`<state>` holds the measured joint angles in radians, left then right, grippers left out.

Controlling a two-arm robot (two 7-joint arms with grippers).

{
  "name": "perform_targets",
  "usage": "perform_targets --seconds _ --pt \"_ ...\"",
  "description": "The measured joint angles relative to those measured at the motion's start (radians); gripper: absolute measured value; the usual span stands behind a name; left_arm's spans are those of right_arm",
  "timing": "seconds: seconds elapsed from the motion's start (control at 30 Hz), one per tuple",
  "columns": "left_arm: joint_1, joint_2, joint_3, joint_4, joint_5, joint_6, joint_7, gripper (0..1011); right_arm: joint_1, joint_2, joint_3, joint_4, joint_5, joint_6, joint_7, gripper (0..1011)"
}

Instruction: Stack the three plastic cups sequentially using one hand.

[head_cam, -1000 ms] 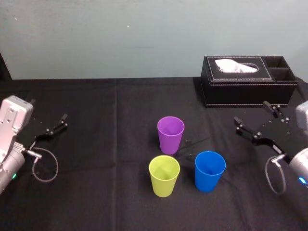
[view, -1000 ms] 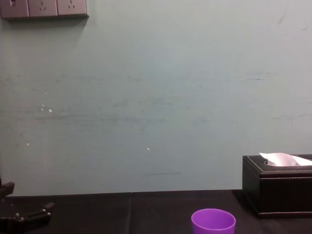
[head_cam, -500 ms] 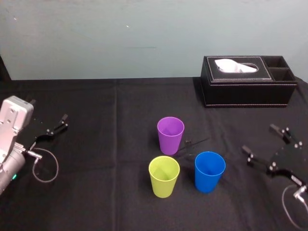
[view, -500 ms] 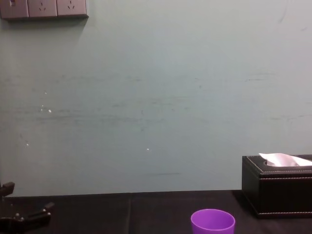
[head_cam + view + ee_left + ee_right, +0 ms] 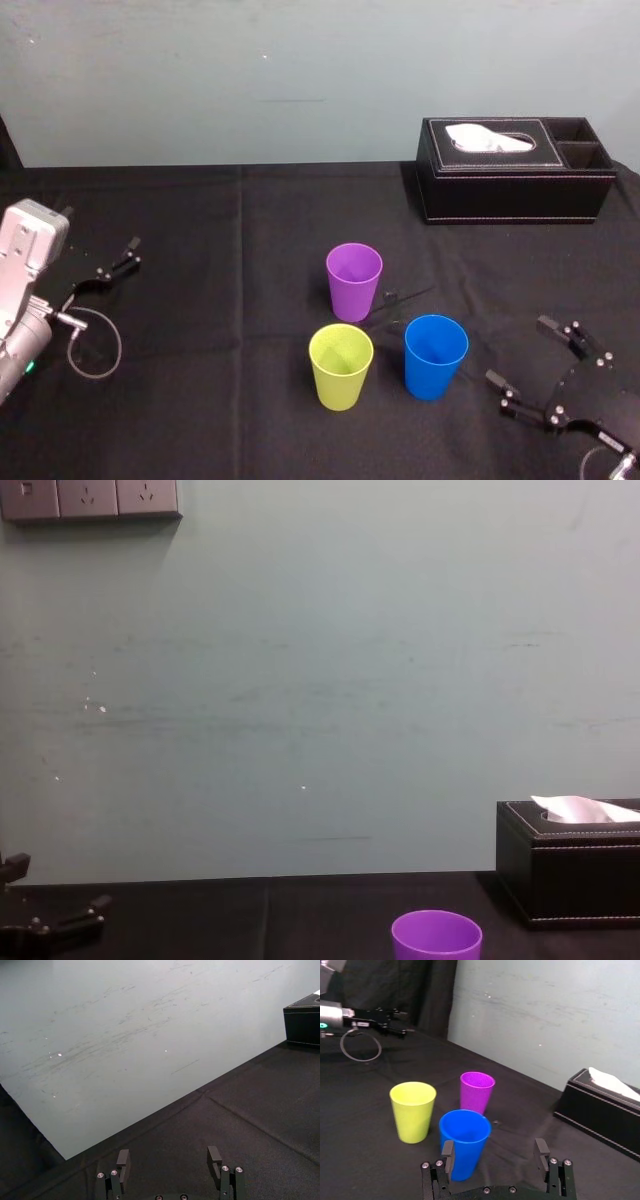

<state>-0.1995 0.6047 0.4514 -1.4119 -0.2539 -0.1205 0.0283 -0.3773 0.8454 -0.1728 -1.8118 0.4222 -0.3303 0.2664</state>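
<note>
Right gripper, jaws wide, at four o'clock of the blue cup, judged light, slick, thin-walled: pinch mid-wall; left gripper parked, spread.

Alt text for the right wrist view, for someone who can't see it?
The open right hand faces a blue tapered plastic cup, upright on black cloth close ahead. A yellow-green plastic cup and a purple plastic cup stand apart beyond it; farther off, a black tissue box and the parked left hand.

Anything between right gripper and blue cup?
No, bare black tablecloth between open right gripper and blue cup, per head view; left gripper parked far left.
</note>
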Motion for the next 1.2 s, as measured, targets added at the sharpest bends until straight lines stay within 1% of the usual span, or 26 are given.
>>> perform_targets --seconds 0.2,0.5,0.77,1.0,1.2 --pt "0.0 0.0 0.0 0.0 0.0 0.0 0.0 1010 -0.003 -0.023 -0.016 0.013 -0.01 -0.003 0.026 1000" --pt "0.0 0.0 0.0 0.0 0.0 0.0 0.0 1010 0.02 -0.061 -0.04 0.044 -0.009 0.011 0.072 1000" --pt "0.0 0.0 0.0 0.0 0.0 0.0 0.0 1010 0.047 -0.093 -0.051 0.075 0.027 0.039 0.122 1000" --pt "0.0 0.0 0.0 0.0 0.0 0.0 0.0 1010 0.073 -0.124 -0.053 0.102 0.073 0.063 0.175 1000" --pt "0.0 0.0 0.0 0.0 0.0 0.0 0.0 1010 0.086 -0.143 -0.048 0.116 0.087 0.074 0.197 1000"
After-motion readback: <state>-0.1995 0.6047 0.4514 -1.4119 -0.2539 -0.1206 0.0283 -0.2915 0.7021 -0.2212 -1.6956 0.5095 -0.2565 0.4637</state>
